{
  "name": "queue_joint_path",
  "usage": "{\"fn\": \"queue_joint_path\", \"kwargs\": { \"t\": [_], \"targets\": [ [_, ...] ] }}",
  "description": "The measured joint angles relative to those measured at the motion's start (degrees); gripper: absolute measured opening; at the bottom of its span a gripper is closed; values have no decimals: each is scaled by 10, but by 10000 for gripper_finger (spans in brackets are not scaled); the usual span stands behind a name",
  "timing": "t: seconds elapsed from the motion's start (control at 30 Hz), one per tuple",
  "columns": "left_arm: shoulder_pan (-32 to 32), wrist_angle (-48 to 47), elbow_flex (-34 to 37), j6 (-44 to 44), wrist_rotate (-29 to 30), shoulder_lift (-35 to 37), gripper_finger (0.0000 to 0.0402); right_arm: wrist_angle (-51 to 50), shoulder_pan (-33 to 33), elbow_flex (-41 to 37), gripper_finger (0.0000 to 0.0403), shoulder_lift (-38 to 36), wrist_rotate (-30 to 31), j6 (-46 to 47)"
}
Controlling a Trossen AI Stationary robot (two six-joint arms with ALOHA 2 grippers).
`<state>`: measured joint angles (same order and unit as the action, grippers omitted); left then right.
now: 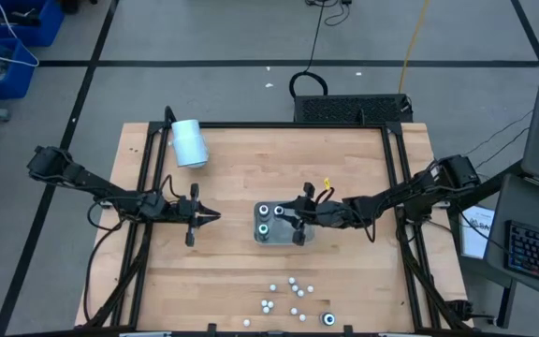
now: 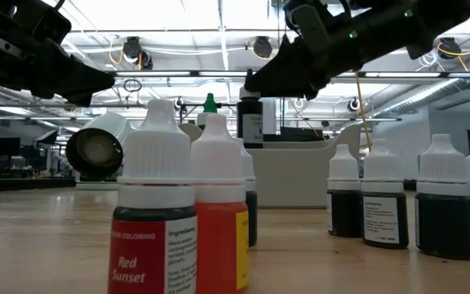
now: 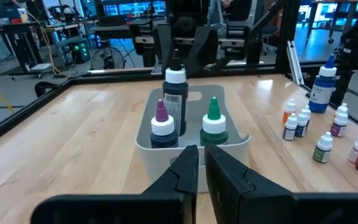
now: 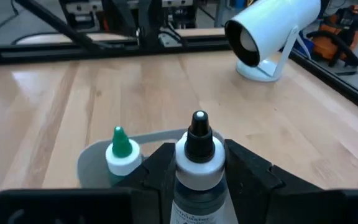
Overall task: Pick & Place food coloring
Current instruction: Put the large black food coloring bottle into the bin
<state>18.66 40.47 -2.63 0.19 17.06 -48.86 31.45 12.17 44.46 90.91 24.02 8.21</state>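
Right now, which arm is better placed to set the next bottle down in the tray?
The right. Its gripper is shut on a black-tipped bottle directly over the grey tray. The left gripper is shut and empty, off beside the tray.

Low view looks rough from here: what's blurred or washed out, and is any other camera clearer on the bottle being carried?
Low view: the near red bottle is left of centre, its label readable; ceiling lights glare behind the dark right gripper. Right wrist view: the black-tipped bottle between its fingers is sharp, evenly lit, above the grey tray; left wrist view also clear.
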Motion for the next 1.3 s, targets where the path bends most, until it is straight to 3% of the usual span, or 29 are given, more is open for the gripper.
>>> {"fn": "queue_joint_path", "kwargs": {
  "t": [0.97, 1.3],
  "targets": [
    [0, 0, 0, 8, 0, 0, 37, 70, -19, -4, 108, 99, -1, 31],
    [0, 0, 0, 3, 0, 0, 37, 73, -16, -4, 146, 99, -3, 14]
  ]
}}
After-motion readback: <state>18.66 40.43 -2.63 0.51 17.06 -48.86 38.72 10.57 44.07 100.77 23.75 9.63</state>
